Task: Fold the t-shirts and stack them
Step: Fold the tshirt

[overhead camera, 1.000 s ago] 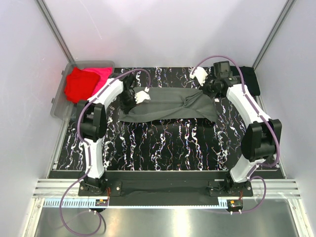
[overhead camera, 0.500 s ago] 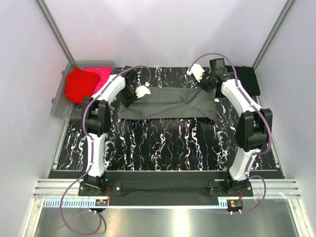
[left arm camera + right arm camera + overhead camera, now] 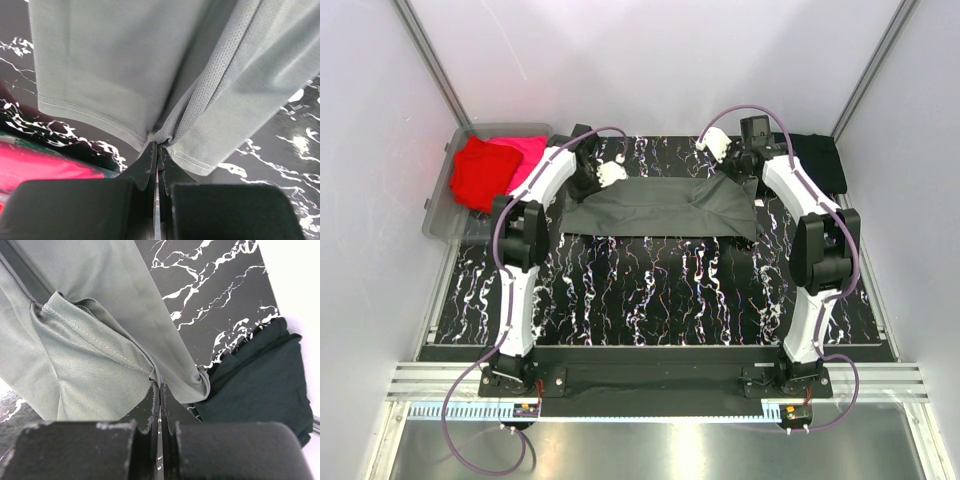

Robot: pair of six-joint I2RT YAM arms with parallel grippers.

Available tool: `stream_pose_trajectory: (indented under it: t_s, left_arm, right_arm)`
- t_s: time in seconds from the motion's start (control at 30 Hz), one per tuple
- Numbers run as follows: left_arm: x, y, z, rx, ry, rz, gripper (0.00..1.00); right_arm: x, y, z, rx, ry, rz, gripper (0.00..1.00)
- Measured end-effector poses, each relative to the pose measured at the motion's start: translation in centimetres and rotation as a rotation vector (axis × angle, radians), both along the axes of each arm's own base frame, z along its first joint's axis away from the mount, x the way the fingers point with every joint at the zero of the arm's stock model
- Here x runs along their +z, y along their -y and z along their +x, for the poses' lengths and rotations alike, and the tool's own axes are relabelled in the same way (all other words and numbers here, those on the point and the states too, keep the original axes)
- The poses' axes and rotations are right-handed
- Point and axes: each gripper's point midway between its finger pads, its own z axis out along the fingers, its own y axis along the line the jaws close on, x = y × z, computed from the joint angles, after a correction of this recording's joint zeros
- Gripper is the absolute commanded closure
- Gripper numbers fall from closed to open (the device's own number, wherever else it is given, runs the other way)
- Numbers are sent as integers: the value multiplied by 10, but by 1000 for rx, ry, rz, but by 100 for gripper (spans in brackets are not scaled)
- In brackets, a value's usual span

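Over the last second both arms have stretched out toward the far edge of the marbled mat [image 3: 650, 300], dragging the dark grey t-shirt [image 3: 660, 207] with them. The cloth has gone from a bunched strip with a twist near its right end to a flatter, tauter band lying across the far part of the mat.

The task looks to be in its early or middle part. The grey shirt is being pulled straight, and its wrinkled right end is not yet smooth; whether it already carries one fold cannot be told. A black t-shirt [image 3: 820, 160] lies in a compact bundle on the mat's far right corner, possibly already folded. A red t-shirt [image 3: 480, 172] and a pink t-shirt [image 3: 528, 155] lie heaped in the clear bin [image 3: 438, 215] on the mat's far left corner, seemingly untouched. No stack of folded shirts shows yet.

The left gripper [image 3: 610, 172] is over the mat's far left part, its jaws pressed together on a gathered pinch of the grey shirt's hem, as the left wrist view shows. The right gripper [image 3: 728, 168], over the mat's far right part, is likewise clamped tight on a folded edge of the same shirt, with the black bundle just beyond it.
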Motion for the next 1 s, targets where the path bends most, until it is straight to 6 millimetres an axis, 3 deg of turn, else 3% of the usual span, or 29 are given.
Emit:
stream_pose_trajectory:
  t_s: [0.23, 0.43, 0.47, 0.5, 0.57, 0.73, 0.87, 1.0]
  left_arm:
    - [-15, -1, 6, 6, -7, 15, 100]
    - [-16, -1, 14, 21, 17, 20, 97]
    - [-16, -1, 17, 29, 29, 18, 94]
    - [-15, 0, 20, 34, 38, 16, 84]
    - [-13, 2, 29, 61, 69, 4, 79]
    - [-3, 6, 49, 169, 168, -48, 69]
    - [17, 5, 37, 246, 210, -95, 68]
    - [46, 2, 7, 275, 231, -145, 70]
  right_arm:
    - [-14, -1, 14, -5, -14, -8, 100]
    - [-23, -1, 30, -15, -12, -15, 100]
    - [-25, -2, 33, -16, -11, -14, 96]
    - [-27, -2, 35, -21, -12, -14, 90]
    - [-29, -1, 42, -37, -6, -15, 72]
    - [-16, 10, 60, -157, 46, -13, 61]
    - [8, 19, 66, -255, 102, 17, 56]
    - [22, 28, 41, -310, 97, 37, 56]
